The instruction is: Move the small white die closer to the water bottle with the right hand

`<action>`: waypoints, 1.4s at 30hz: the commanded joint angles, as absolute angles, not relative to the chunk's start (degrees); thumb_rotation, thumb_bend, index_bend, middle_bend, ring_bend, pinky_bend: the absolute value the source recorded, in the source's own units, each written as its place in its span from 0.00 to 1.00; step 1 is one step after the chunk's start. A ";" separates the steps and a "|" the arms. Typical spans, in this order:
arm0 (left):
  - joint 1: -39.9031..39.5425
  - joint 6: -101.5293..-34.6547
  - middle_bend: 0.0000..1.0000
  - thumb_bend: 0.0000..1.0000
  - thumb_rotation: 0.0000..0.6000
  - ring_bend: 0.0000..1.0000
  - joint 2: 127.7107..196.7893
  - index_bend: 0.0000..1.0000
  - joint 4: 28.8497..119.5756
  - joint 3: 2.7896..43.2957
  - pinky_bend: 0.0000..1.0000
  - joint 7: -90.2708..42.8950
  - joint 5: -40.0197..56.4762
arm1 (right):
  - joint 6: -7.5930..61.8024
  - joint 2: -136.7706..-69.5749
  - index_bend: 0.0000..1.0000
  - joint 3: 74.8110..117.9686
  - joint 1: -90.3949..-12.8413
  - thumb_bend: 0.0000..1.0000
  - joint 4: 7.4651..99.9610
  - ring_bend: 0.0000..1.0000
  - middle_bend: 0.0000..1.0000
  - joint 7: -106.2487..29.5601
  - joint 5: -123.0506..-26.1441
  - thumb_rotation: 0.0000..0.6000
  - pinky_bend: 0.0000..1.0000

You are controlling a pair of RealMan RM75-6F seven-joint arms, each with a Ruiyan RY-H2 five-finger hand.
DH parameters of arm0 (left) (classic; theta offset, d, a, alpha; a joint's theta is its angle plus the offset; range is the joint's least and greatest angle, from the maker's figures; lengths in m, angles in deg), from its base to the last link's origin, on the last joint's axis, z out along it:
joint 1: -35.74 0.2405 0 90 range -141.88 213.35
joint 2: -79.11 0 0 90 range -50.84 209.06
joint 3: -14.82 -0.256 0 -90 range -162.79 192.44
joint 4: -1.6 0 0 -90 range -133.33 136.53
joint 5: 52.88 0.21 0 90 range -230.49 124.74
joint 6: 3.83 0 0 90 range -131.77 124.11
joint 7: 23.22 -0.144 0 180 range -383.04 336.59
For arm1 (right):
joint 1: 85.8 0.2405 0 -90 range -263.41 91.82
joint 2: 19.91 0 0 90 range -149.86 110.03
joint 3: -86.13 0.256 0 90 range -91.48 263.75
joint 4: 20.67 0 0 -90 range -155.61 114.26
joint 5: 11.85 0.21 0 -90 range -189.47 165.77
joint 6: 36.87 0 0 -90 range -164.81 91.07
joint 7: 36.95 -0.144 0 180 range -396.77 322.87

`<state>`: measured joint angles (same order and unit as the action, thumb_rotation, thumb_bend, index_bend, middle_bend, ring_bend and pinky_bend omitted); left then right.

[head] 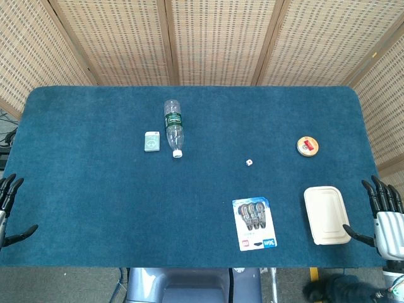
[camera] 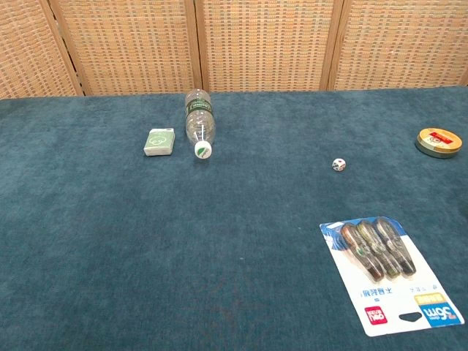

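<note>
Woven rattan screens back a table (head: 95, 208) covered in dark blue carpet. On it the small white die (head: 249, 162) lies alone, right of centre, well apart from the water bottle (head: 173, 126), which lies on its side with its white cap toward the robot, just beside a small green box (head: 151, 141). Near the die are a blister pack of correction tapes, a white lidded container (head: 326, 214) and a round tin (head: 307, 146). Both hands hover at the table's side edges holding nothing, fingers spread: right hand (head: 385, 211) well apart from the die, left hand (head: 9, 208) at the opposite corner

Head looks down; chest low, nearer, sharing table (head: 95, 189)
</note>
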<state>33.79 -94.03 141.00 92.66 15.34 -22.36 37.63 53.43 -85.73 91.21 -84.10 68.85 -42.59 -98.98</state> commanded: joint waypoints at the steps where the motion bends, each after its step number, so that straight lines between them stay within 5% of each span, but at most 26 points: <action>1: 33.79 -93.99 0.00 0.00 1.00 0.00 141.00 0.00 92.63 15.37 0.00 -22.34 37.55 | 53.08 -85.74 0.00 91.05 -83.98 0.00 68.88 0.00 0.00 -42.56 -99.07 1.00 0.00; 12: 33.57 -93.52 0.00 0.00 1.00 0.00 140.89 0.00 92.69 15.41 0.00 -22.19 37.52 | 48.24 -87.09 0.01 90.97 -80.57 0.00 68.04 0.00 0.00 -42.16 -100.25 1.00 0.00; 22: 32.66 -91.99 0.00 0.00 1.00 0.00 141.01 0.00 93.09 16.74 0.00 -22.71 35.15 | 35.56 -87.43 0.26 97.69 -65.14 0.08 64.13 0.00 0.00 -47.09 -102.82 1.00 0.00; 28: 32.10 -90.55 0.00 0.00 1.00 0.00 141.11 0.00 93.13 17.33 0.00 -23.04 33.42 | 23.89 -92.80 0.38 100.03 -54.93 0.22 57.23 0.00 0.06 -53.56 -100.20 1.00 0.05; 42: 30.26 -86.02 0.00 0.00 1.00 0.00 141.24 0.00 92.85 19.14 0.00 -24.07 27.95 | 8.07 -107.06 0.40 98.36 -41.27 0.32 40.28 0.00 0.07 -51.65 -96.43 1.00 0.05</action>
<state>30.40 -86.24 141.19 92.89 19.01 -23.92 28.18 8.84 -106.27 98.66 -41.91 41.07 -52.35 -96.99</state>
